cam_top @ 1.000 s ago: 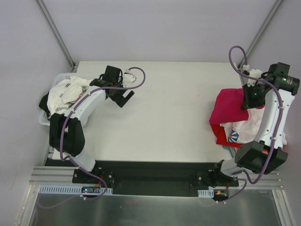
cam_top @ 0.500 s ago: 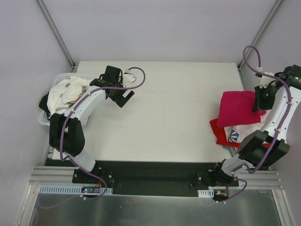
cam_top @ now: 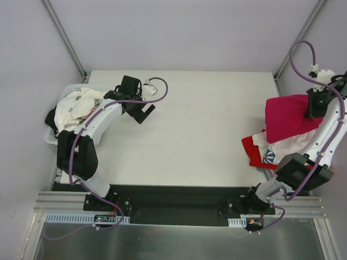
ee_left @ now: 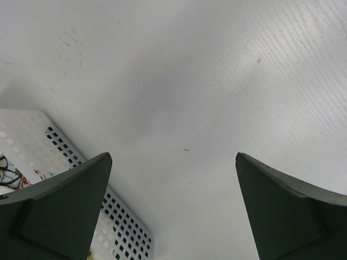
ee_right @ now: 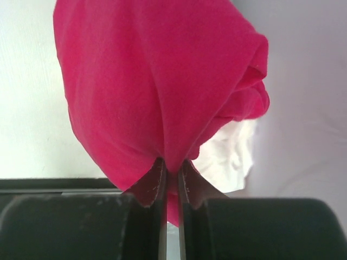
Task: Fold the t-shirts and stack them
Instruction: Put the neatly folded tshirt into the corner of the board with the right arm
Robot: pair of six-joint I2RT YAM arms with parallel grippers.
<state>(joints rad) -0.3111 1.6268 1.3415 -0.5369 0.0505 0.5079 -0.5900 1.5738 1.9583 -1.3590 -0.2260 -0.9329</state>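
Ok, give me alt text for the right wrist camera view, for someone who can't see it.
The right gripper is shut on a fold of the crimson-magenta t-shirt, which bunches out ahead of it and fills most of the view. A bit of a white t-shirt shows behind it.

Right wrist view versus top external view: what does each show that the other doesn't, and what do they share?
Only the right wrist view shows the right gripper pinched shut on a fold of the plain crimson-magenta t-shirt. Only the top external view shows the white plastic basket heaped with shirts, the open left gripper and a red t-shirt. Both show the crimson shirt hanging above white cloth.
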